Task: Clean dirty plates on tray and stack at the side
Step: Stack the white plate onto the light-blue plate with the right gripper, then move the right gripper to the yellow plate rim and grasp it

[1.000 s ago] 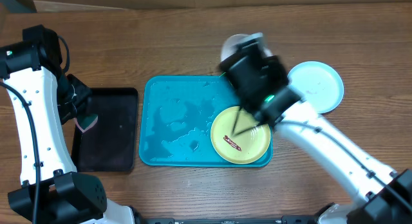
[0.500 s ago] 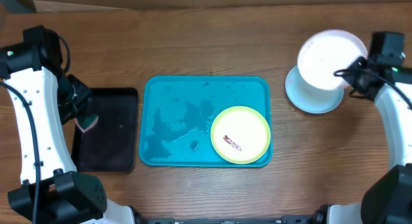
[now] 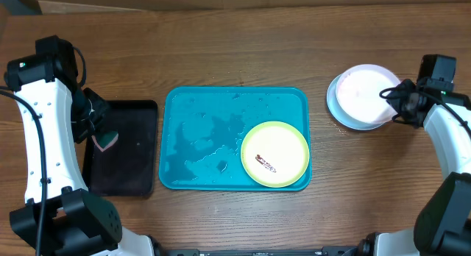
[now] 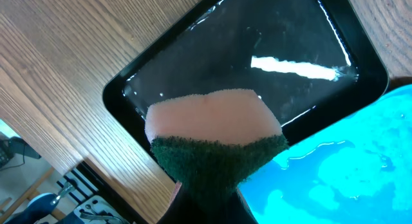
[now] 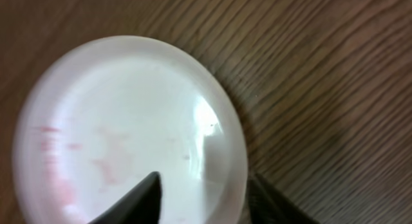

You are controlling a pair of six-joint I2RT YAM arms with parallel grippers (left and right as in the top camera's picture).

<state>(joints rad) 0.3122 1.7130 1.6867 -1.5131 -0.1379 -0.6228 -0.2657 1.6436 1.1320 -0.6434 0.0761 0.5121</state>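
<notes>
We are looking at the white plate (image 3: 364, 94) lying on the blue plate (image 3: 333, 112), right at the right gripper (image 3: 391, 103).

The tray (image 3: 191, 116) is lying between the two grippers, wet with puddles. It is holding the yellow plate (image 3: 276, 154) in the corner nearer the right gripper, with a brown-red smear on it. A black tray (image 3: 136, 168), also wet, is sitting under the left gripper (image 3: 94, 127). Everything is resting on a brown wooden table (image 3: 221, 50). The right gripper's fingers are standing parted, straddling the white plate's rim, with faint pink marks showing on the plate. The left gripper is pinching a sponge (image 4: 215, 130) narrowly, high above the black tray.
</notes>
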